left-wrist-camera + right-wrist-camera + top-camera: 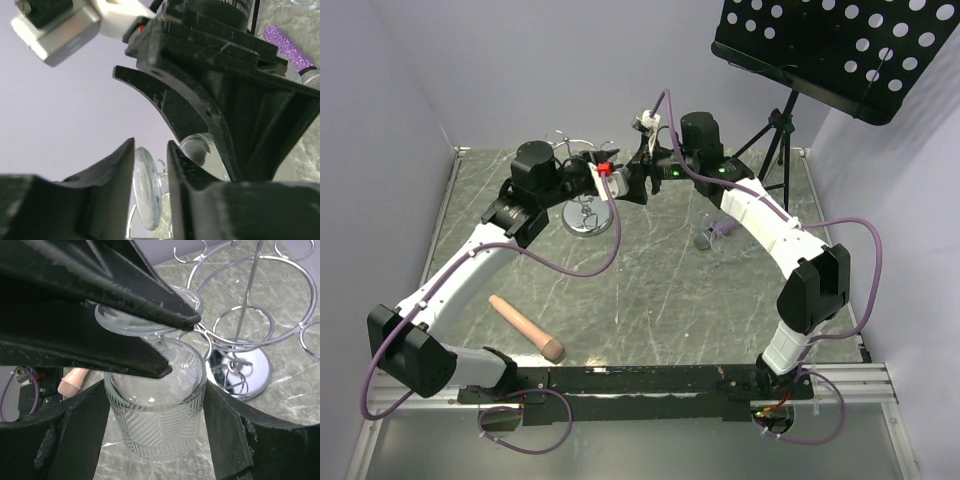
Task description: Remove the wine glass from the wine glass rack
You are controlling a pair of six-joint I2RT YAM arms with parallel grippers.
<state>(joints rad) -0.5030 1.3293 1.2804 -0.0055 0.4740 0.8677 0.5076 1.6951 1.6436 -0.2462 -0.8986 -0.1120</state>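
Foot up and bowl down, the wine glass (157, 420) is held clear of the wine glass rack (250, 375), above the marbled worktop (650, 290). My right fingers (80, 440), spread wide, press both flanks of the ribbed bowl. My left fingers (110, 175) stand partly apart either side of the foot's disc; whether they grip it I cannot tell. Light, slick, brittle glass: I judge the sturdy bowl the safer hold, with the foot only gently steadied.
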